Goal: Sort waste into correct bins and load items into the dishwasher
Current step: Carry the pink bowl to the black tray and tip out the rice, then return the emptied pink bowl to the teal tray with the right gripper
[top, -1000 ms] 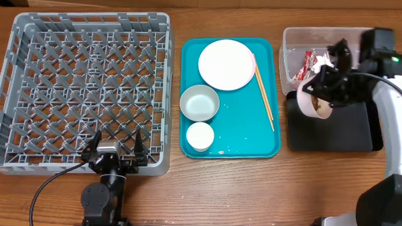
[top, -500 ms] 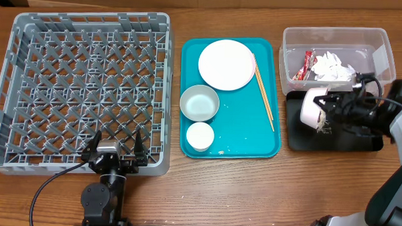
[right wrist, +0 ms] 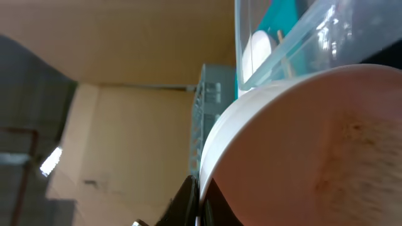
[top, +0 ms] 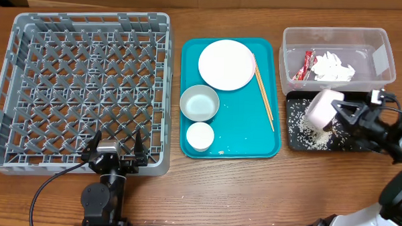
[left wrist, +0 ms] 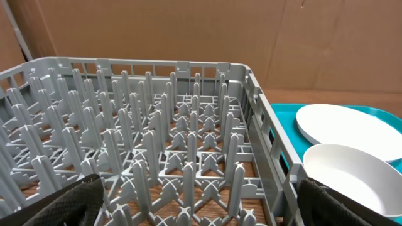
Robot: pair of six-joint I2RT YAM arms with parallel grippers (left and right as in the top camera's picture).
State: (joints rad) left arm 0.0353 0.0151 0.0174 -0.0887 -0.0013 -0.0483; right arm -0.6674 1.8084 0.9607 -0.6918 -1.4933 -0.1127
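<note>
Mid-right, the right gripper (top: 346, 111), jaws clamped on a tipped white bowl (top: 323, 107), has just dumped rice grains (top: 304, 135) onto the black tray (top: 340, 147); the bowl still has food left in it.

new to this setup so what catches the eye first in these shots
The right gripper holds a white bowl tipped over the black tray at the right, where whitish grains lie scattered. On the left, the big grey dish rack stands empty, and the teal tray in the middle carries a plate.
</note>
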